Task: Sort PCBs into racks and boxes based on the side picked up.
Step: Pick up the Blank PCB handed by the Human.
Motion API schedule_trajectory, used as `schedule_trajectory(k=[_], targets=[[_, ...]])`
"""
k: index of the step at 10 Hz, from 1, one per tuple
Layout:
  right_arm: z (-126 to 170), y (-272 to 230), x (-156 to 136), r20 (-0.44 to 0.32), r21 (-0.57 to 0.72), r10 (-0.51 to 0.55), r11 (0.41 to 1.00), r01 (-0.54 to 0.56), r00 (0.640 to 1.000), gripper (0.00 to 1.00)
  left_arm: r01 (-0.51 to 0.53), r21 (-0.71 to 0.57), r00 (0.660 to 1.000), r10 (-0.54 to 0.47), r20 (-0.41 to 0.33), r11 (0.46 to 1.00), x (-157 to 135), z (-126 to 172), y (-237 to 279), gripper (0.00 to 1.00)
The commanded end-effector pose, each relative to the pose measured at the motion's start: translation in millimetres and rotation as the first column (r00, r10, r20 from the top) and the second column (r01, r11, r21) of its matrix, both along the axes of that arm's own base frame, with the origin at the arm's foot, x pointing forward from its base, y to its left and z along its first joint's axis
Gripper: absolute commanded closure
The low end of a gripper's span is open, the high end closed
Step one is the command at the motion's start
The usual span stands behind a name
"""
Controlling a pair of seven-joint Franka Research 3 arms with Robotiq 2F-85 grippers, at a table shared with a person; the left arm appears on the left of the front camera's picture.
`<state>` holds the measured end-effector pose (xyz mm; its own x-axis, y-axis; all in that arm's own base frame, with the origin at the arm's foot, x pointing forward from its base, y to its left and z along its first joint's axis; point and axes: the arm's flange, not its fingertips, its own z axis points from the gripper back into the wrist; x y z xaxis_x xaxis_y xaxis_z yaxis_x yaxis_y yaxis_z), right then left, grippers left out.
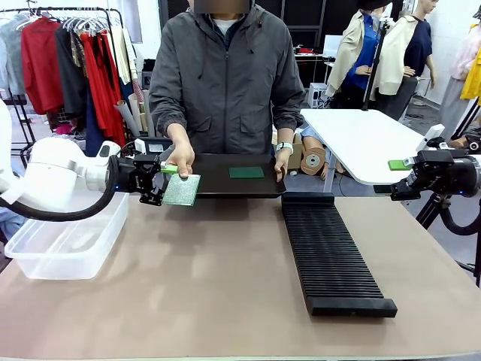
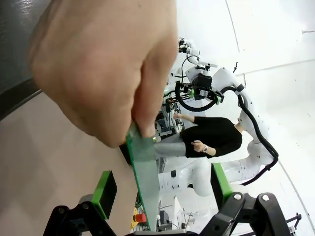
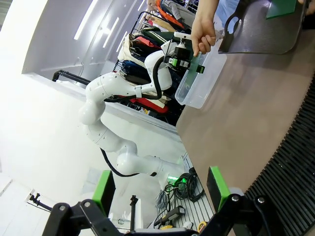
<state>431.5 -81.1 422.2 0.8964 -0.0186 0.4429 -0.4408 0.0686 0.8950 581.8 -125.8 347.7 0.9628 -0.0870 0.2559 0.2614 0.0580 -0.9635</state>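
Observation:
A person's hand (image 1: 180, 157) holds a PCB (image 1: 183, 189) by its top edge, with the pale speckled face turned towards me. My left gripper (image 1: 161, 184) stands open around it. In the left wrist view the PCB (image 2: 145, 179) hangs edge-on between the green pads (image 2: 105, 192), apart from both, inside my left gripper (image 2: 161, 189). A second PCB (image 1: 246, 172) lies dark face up on the black tray (image 1: 218, 184). The slotted black rack (image 1: 331, 256) lies right of centre. The clear box (image 1: 64, 244) stands at the left. My right gripper (image 1: 392, 179) hovers open at the right with nothing in it.
The person stands at the far side, with the other hand (image 1: 281, 159) on the tray's right edge. A white table (image 1: 368, 139) stands behind my right arm. The right wrist view shows my open right gripper (image 3: 160, 196) to the right of the rack (image 3: 295, 167), with the box (image 3: 199, 81) farther off.

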Motion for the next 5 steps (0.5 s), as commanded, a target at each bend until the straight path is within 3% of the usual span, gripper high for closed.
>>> schedule_trajectory(k=[1,3,5], targets=[[2.1,-0.6,1.0,0.009,-0.001,0.0,1.0,0.0,1.0,0.0,0.004,-0.035,1.0,-0.005,-0.012,0.999,8.4,-0.3,-0.7,0.0],[2.1,-0.6,1.0,0.009,-0.001,0.0,1.0,0.0,1.0,0.0,0.008,-0.031,1.0,-0.009,-0.03,0.999,10.0,-5.1,-2.0,0.05],[2.1,-0.6,1.0,0.009,-0.001,0.0,1.0,0.0,1.0,0.0,0.003,-0.012,0.999,-0.003,-0.032,1.0,9.6,-5.9,-1.3,0.39]])
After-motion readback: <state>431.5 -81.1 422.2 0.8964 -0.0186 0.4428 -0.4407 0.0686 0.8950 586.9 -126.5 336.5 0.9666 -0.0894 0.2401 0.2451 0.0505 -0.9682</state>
